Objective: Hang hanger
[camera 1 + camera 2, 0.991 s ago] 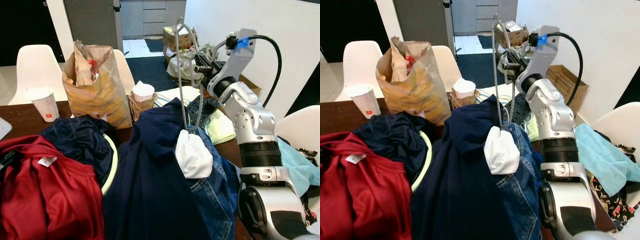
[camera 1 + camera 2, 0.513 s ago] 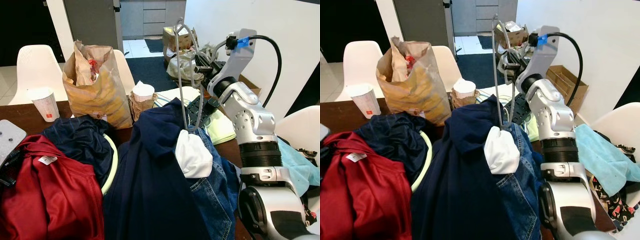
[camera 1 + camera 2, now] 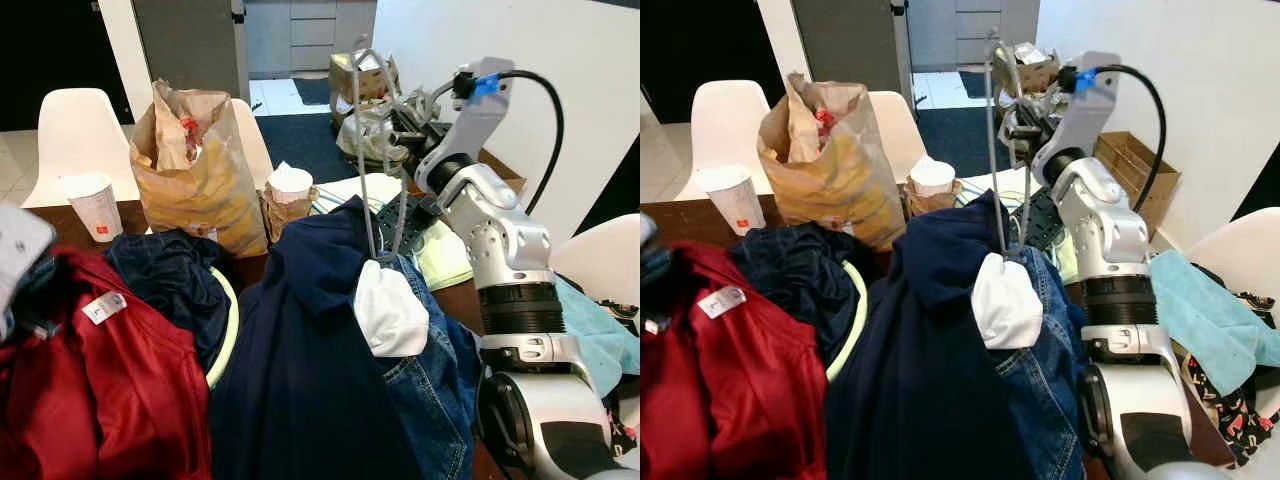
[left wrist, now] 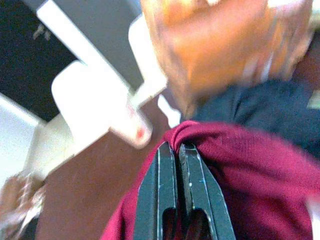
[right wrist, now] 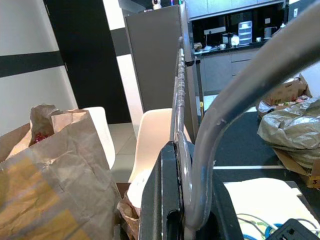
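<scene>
The right gripper (image 5: pixel 176 200) pinched the hanger (image 3: pixel 372 150) narrowly; the left gripper (image 4: pixel 178 150) held the red shirt (image 3: pixel 110 380). The hanger could twist loose.

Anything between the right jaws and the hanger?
Nothing visible. The right gripper is already shut on the grey hanger, its bar pinched between the jaws in the right wrist view. The hanger stands upright above the navy garment. No rail or hook to hang it on is in view.
</scene>
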Controlling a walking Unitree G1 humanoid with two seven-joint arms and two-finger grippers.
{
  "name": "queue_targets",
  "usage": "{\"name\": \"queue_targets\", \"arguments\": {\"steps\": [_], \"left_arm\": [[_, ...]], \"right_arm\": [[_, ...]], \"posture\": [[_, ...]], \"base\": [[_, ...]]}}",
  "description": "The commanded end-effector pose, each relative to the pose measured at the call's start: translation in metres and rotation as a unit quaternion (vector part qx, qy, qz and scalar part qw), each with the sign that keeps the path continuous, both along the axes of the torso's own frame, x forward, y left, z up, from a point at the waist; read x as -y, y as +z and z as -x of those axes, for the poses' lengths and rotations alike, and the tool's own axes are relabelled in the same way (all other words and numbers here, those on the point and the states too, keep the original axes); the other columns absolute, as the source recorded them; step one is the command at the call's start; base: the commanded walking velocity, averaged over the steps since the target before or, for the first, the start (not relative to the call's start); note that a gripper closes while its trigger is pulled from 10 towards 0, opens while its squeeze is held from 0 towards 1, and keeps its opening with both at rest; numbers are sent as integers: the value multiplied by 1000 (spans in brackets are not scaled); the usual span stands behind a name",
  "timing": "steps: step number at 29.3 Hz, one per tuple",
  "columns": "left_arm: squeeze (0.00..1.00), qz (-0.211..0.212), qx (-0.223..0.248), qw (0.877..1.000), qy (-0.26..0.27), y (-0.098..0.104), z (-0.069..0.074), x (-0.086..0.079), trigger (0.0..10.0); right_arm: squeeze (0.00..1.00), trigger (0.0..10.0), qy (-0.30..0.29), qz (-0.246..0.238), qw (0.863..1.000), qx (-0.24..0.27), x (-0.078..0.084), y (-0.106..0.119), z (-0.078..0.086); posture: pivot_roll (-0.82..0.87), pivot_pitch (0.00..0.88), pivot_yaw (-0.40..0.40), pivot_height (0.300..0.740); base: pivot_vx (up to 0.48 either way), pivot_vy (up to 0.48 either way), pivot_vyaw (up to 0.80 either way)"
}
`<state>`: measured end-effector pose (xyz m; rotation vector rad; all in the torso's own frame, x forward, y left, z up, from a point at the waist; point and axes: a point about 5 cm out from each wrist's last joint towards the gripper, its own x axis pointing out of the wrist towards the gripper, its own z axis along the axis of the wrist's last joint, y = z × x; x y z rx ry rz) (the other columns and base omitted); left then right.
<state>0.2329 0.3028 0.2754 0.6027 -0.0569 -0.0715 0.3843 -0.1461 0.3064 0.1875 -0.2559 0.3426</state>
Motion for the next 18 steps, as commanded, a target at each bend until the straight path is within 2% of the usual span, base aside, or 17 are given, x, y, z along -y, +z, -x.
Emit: {"name": "queue_targets", "arguments": {"steps": [1,2,3,4,5,7,8,9,10,11,12,13,14,15,16,18], "left_arm": [[0,47,13,998,-29,12,3,4,431],[0,47,13,998,-29,12,3,4,431],[0,92,49,988,-118,43,10,20,6431],[0,92,49,988,-118,43,10,20,6431],[0,112,68,974,-187,64,20,33,9255],[0,112,68,974,-187,64,20,33,9255],[0,131,90,955,-251,85,30,43,10000],[0,131,90,955,-251,85,30,43,10000],[0,147,123,919,-343,112,49,59,10000],[0,147,123,919,-343,112,49,59,10000],[0,159,143,892,-398,127,63,67,10000],[0,159,143,892,-398,127,63,67,10000],[0,171,155,870,-436,137,72,73,10000],[0,171,155,870,-436,137,72,73,10000],[0,182,161,859,-451,141,77,75,10000],[0,182,161,859,-451,141,77,75,10000]], "right_arm": [[0,10000,-2,0,1000,1,0,0,0],[0,10000,-2,0,1000,1,0,0,0],[0,10000,-2,-2,1000,1,0,1,-1],[0,10000,-2,-2,1000,1,0,1,-1],[0,10000,-2,-3,1000,2,-1,1,-1],[0,10000,-2,-3,1000,2,-1,1,-1],[0,10000,-2,-4,1000,3,-1,2,-2],[0,10000,-2,-4,1000,3,-1,2,-2],[0,10000,0,-8,1000,5,-2,3,-3],[0,10000,0,-8,1000,5,-2,3,-3],[0,10000,1,-11,1000,7,-4,4,-4],[0,10000,1,-11,1000,7,-4,4,-4],[0,10000,3,-15,1000,9,-6,5,-5],[0,10000,3,-15,1000,9,-6,5,-5],[0,10000,6,-17,1000,11,-8,6,-6],[0,10000,6,-17,1000,11,-8,6,-6]], "posture": [[23,0,-25,736],[23,0,-25,736],[27,0,-25,736],[27,0,-25,736],[27,0,-25,736],[27,0,-25,736],[31,0,-23,736],[31,0,-23,736],[46,0,-23,736],[46,0,-23,736],[50,0,-23,736],[50,0,-23,736],[54,0,-23,736],[54,0,-23,736],[56,0,-24,736],[56,0,-24,736]], "base": [[0,0,0],[0,0,0],[0,0,0],[0,0,0],[0,0,0],[0,0,0],[0,0,0],[0,0,0],[0,0,0],[0,0,0],[0,0,0],[0,0,0],[0,0,0],[0,0,0],[-292,0,0],[-292,0,0]]}}
